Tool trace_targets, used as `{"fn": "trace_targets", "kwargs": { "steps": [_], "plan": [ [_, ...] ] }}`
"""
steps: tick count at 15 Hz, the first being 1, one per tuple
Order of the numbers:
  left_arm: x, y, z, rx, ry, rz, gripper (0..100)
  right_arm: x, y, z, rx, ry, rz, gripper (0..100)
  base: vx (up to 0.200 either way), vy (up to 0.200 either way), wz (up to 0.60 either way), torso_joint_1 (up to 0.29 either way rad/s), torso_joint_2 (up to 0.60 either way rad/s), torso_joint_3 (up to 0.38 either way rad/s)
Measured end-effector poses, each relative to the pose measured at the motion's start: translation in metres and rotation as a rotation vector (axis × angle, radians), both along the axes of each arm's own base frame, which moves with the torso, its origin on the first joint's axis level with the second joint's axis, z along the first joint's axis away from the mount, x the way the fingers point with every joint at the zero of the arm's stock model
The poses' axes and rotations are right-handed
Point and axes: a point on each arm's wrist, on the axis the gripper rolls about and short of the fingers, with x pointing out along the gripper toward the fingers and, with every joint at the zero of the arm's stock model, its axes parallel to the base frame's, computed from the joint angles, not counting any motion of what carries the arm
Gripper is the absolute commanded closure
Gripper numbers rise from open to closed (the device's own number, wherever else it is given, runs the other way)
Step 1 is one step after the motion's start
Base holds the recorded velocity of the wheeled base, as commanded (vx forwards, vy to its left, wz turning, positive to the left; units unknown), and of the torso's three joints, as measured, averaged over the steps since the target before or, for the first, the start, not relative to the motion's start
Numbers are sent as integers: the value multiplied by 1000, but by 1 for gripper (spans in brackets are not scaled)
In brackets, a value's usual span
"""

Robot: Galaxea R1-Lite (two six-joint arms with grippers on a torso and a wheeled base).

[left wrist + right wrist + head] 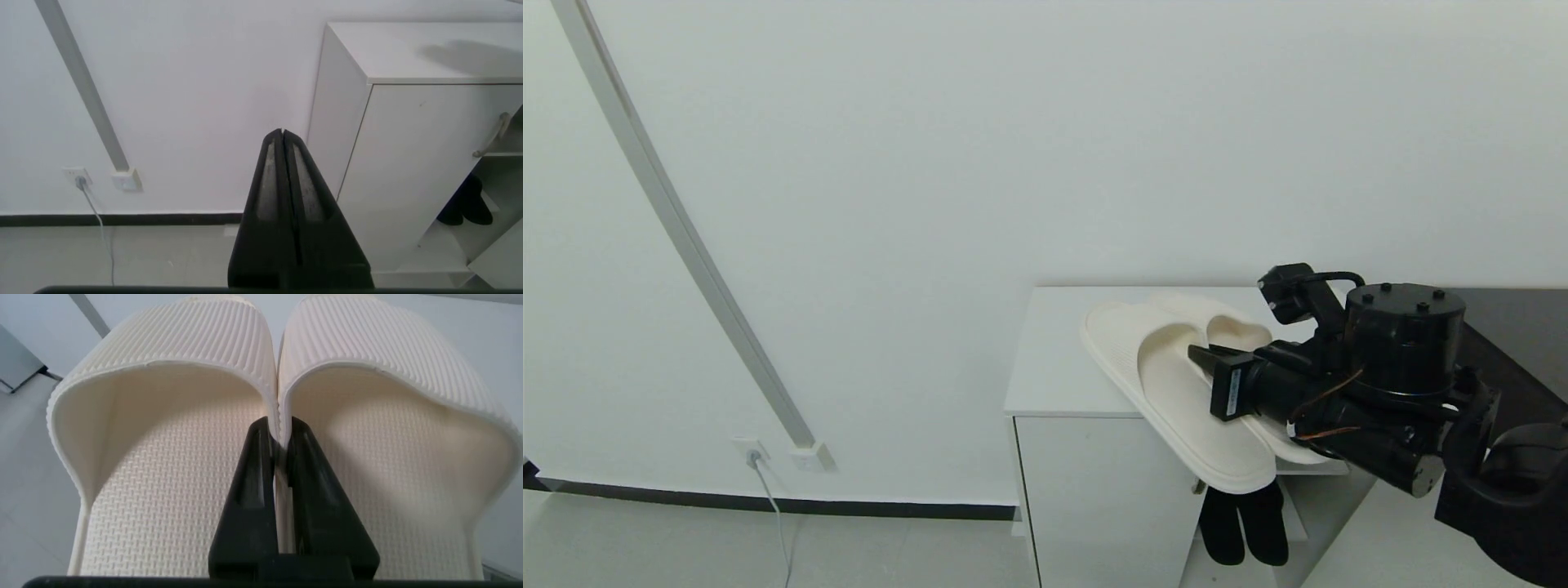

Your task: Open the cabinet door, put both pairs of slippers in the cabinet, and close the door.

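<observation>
A pair of white slippers (1168, 376) hangs tilted over the front edge of the white cabinet (1054, 359), toes toward the wall. My right gripper (1201, 355) is shut on them, pinching the inner edges of both slippers (163, 457) together between its fingers (253, 474). A pair of black slippers (1245, 527) stands inside the cabinet's open right compartment, below the white pair. The left wrist view shows the cabinet (409, 147), its left door with a handle (490, 135) and the black slippers (466, 204). My left gripper (282, 139) is shut on nothing, left of the cabinet and low.
A wall socket with a cable (750, 451) and a slanted cable duct (678, 220) are on the wall left of the cabinet. A dark tabletop (1511, 327) adjoins the cabinet on the right. Bare floor lies left of the cabinet.
</observation>
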Motion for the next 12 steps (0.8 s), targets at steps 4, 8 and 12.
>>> {"fn": "trace_targets", "kwargs": {
  "steps": [4,8,12],
  "plan": [
    [0,0,0,-1,0,0,100,0,-1,-2,-6,5,-10,100,-100,0,0,-1,0,1],
    [0,0,0,-1,0,-1,100,0,-1,-3,-11,8,-11,100,-200,0,0,2,5,4],
    [0,0,0,-1,0,-1,100,-1,0,-4,-14,9,-7,100,-150,0,0,1,3,2]
  ]
}}
